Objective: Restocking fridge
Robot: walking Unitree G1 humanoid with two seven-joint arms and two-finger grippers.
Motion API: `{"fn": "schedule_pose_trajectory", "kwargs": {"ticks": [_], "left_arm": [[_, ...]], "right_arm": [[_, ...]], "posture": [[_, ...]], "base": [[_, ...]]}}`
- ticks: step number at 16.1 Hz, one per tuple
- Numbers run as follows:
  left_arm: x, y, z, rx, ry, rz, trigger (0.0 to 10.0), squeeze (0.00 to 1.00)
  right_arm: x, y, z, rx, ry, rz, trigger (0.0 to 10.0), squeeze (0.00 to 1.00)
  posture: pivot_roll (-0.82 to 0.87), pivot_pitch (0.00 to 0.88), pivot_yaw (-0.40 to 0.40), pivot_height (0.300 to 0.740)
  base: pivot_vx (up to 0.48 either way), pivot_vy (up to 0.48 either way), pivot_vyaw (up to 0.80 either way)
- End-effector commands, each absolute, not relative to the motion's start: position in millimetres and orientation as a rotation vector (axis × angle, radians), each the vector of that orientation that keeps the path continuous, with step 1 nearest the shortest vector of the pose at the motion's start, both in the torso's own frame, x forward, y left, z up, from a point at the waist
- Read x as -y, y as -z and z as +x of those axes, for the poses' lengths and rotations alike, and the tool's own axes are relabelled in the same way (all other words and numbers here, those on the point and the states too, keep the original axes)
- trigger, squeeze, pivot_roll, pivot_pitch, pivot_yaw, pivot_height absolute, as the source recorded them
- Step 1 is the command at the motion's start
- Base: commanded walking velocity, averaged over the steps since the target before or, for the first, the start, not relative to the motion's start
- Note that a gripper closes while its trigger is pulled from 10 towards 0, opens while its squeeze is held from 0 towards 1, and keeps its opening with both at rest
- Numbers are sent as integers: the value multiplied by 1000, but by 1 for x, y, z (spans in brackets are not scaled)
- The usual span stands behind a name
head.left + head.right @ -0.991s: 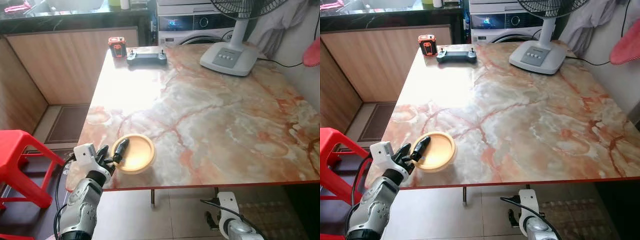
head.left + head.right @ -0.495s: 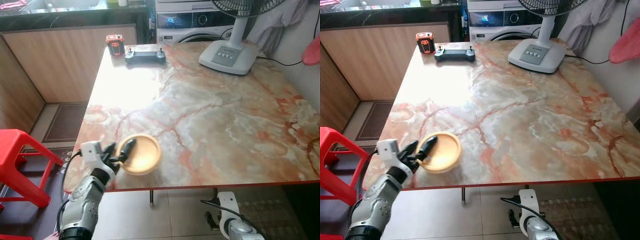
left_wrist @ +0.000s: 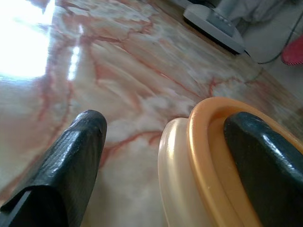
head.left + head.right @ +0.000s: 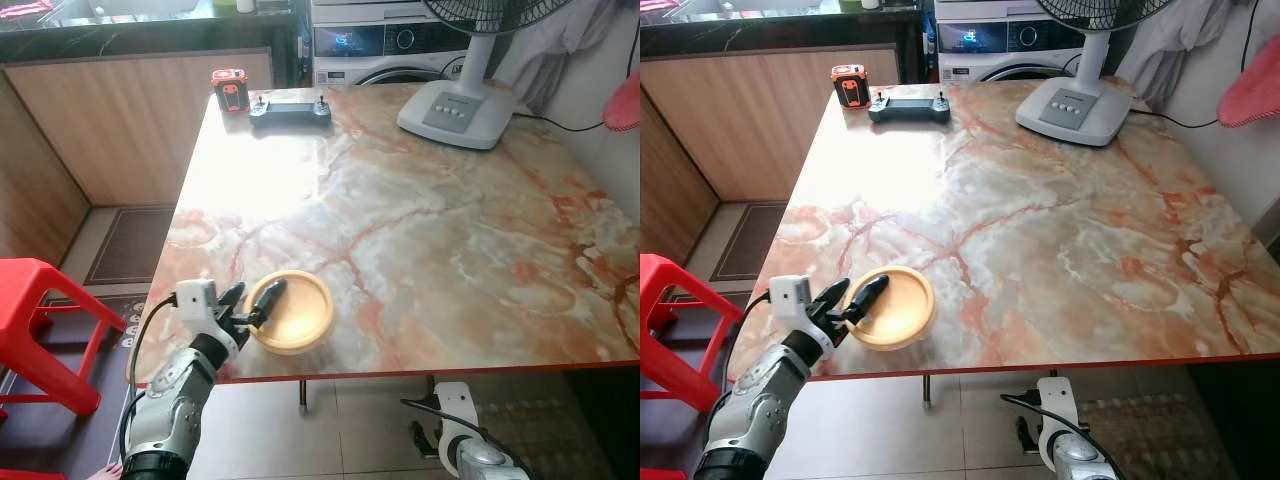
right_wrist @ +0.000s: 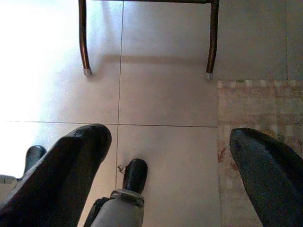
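A shallow orange bowl (image 4: 295, 312) with a pale base sits near the front left edge of the marble table (image 4: 420, 220). My left gripper (image 4: 252, 297) is open and straddles the bowl's near rim (image 3: 203, 156): one finger lies inside the bowl, and the other finger (image 3: 71, 161) rests outside on the tabletop with a gap to the rim. My right gripper (image 5: 168, 137) hangs open below the table's front edge, over the tiled floor, with nothing between its fingers.
A white fan base (image 4: 457, 112) stands at the back right of the table. A dark controller (image 4: 291, 108) and a small red device (image 4: 230, 88) lie at the back left. A red stool (image 4: 40, 320) stands left of the table. A washing machine (image 4: 380, 45) is behind.
The bowl has slid a little to the right along the table's front edge, with my left gripper moving along at its rim. The right arm has not moved.
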State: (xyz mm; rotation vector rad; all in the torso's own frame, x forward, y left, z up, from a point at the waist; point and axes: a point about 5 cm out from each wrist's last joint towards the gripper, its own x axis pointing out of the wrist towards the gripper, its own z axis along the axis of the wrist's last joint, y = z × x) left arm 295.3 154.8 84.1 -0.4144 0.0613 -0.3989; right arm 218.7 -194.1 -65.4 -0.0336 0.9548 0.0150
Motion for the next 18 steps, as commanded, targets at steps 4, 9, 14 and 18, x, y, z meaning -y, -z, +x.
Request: {"fn": "schedule_pose_trajectory", "kwargs": {"ticks": [4, 9, 14, 18], "left_arm": [[-147, -91, 297, -50, 451, -388, 10000, 0], [-144, -94, 296, -37, 489, -361, 10000, 0], [-140, -91, 294, -45, 510, -360, 10000, 0], [-138, -86, 296, -71, 522, -399, 10000, 0]], "right_arm": [[194, 65, 220, -944, -12, -24, 10000, 0], [193, 64, 221, -939, -13, -22, 10000, 0], [192, 64, 221, -926, -16, -9, 10000, 0], [193, 64, 220, -927, -14, -8, 10000, 0]], "posture": [[41, 62, -4, 740], [42, 61, -5, 740], [39, 62, -4, 740], [31, 69, -7, 740]], "base": [[0, 0, 0], [0, 0, 0], [0, 0, 0], [0, 0, 0]]}}
